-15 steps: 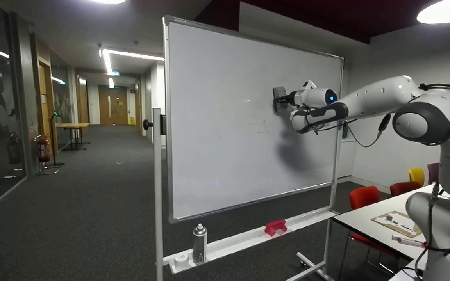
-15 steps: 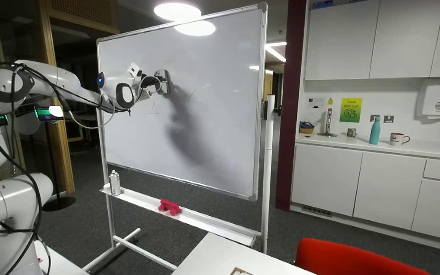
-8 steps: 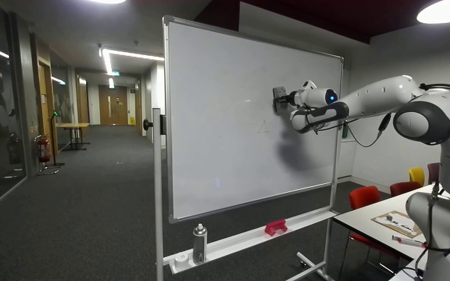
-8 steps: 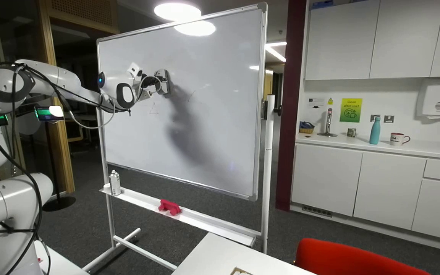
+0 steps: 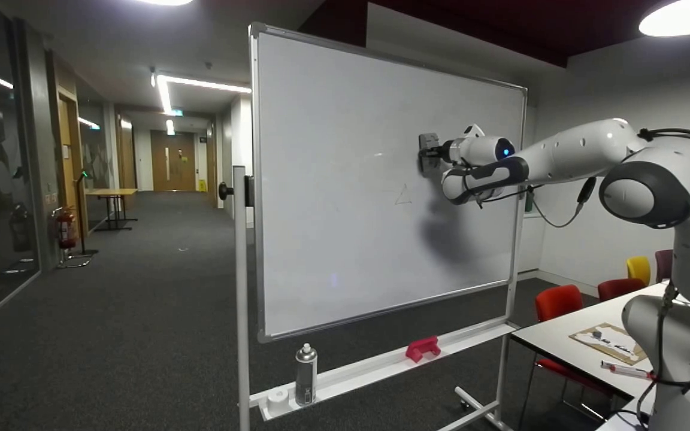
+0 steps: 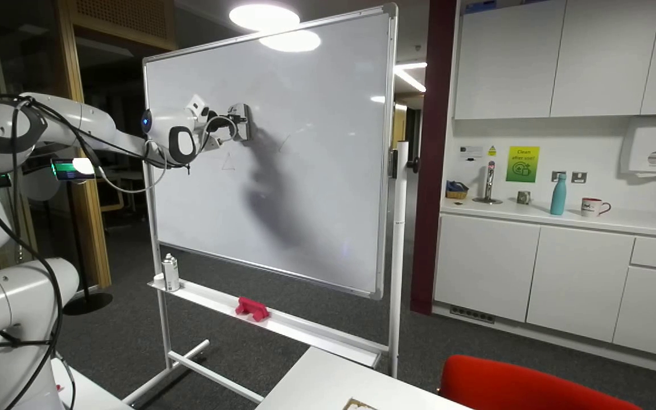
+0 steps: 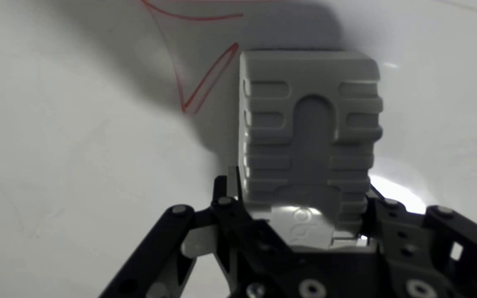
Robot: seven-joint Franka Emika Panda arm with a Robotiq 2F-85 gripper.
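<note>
My gripper [image 7: 302, 190] is shut around the lower end of a grey ribbed eraser [image 7: 311, 124], one finger along each side in the wrist view. The eraser's face lies against or very close to the whiteboard [image 5: 333, 179]; actual contact cannot be made out. In both exterior views the eraser [image 5: 427, 143] sits in the board's upper part on the arm's side. Red pen strokes [image 7: 209, 76] run just left of the eraser in the wrist view. Below it in an exterior view is a faint triangle [image 5: 403, 202]. A short faint line [image 6: 285, 142] shows in an exterior view.
Beneath the board, a tray [image 5: 357, 378] bears a red holder [image 5: 423, 348], a spray can [image 5: 306, 374] and a white roll [image 5: 278, 398]. A table [image 5: 560, 335] with a marker [image 5: 626, 370] stands near the arm base. A red chair [image 6: 521, 381] is close by.
The wrist and forearm have shifted slightly left in both exterior views, with the elbow a little lower. The eraser stays at nearly the same spot, still gripped.
</note>
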